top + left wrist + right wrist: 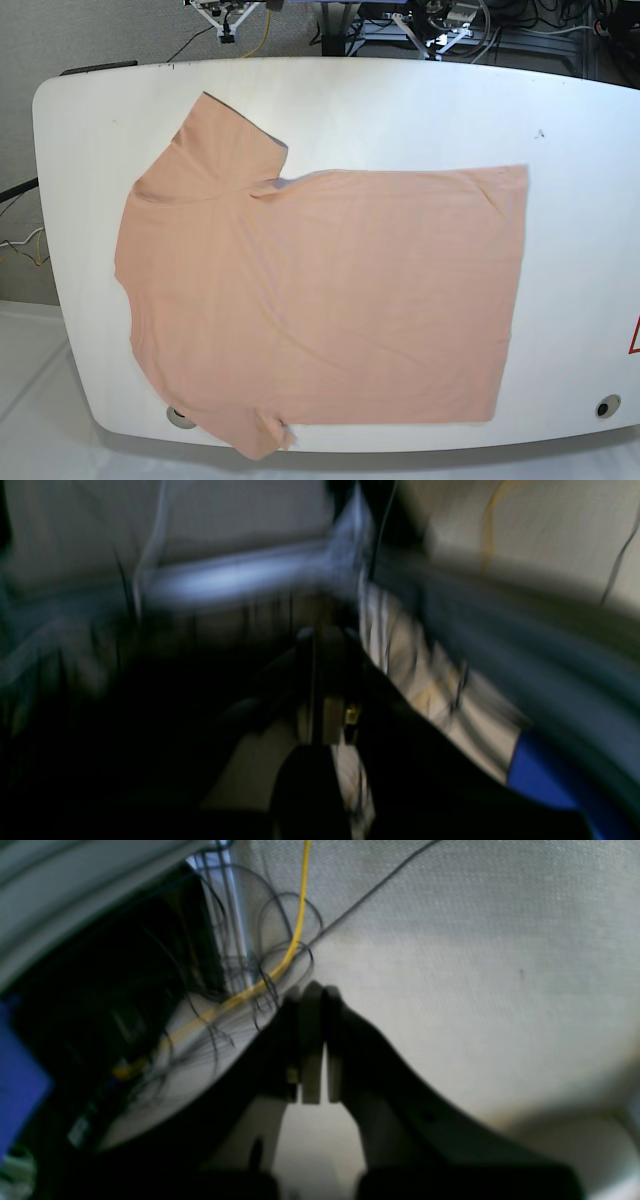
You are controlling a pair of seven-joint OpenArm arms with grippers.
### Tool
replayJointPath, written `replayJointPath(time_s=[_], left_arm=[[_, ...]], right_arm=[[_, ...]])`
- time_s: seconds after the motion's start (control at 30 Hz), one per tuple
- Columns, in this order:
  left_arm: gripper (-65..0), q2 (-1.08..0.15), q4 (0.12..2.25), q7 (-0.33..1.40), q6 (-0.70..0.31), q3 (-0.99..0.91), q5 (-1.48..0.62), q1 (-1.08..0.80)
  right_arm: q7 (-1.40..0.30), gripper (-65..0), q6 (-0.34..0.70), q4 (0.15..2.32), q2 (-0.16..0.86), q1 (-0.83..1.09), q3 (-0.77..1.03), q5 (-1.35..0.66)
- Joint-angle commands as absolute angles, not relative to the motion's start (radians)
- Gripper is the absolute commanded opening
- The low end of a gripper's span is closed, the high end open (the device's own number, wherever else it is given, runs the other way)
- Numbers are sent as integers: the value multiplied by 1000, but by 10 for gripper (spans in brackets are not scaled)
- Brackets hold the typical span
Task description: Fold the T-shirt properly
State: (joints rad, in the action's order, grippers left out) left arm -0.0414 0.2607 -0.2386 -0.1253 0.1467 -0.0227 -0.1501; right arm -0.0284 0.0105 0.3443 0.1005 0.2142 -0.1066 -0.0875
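Observation:
The peach T-shirt (320, 300) lies spread flat on the white table (400, 100) in the base view. Its shoulders face left and its straight hem faces right. One sleeve points to the back left, and the other hangs slightly over the front edge. Only the ends of both arms appear at the back edge of the base view. In the heavily blurred left wrist view, my left gripper (322, 632) has its dark fingers pressed together with nothing between them. My right gripper (320, 990) is shut and empty over a pale woven surface. No cloth shows in either wrist view.
A yellow cable (295, 930) and a tangle of thin dark wires lie beside the right gripper. A blue object (540, 775) sits low right in the left wrist view. A round hole (604, 407) marks the table's front right corner. Frames and cables stand behind the table.

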Motion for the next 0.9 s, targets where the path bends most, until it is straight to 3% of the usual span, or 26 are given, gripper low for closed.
replayJointPath(time_s=[0.0, 0.13, 0.47, 0.87], left_arm=[[-632, -76, 395, -201, -121, 147, -18, -258], [-625, -99, 527, -202, -121, 148, -20, -341], [-597, -78, 315, -234, -112, 142, -20, -231], [-640, -44, 93, -243, -116, 151, -16, -86]], right_arm=[[-54, -650, -4, 423, 145, 299, -107, -94], [-51, -650, -6, 484, 165, 352, -105, -95], [-43, -650, -6, 327, 119, 242, -104, -69], [-15, -650, -7, 214, 82, 172, -103, 33]])
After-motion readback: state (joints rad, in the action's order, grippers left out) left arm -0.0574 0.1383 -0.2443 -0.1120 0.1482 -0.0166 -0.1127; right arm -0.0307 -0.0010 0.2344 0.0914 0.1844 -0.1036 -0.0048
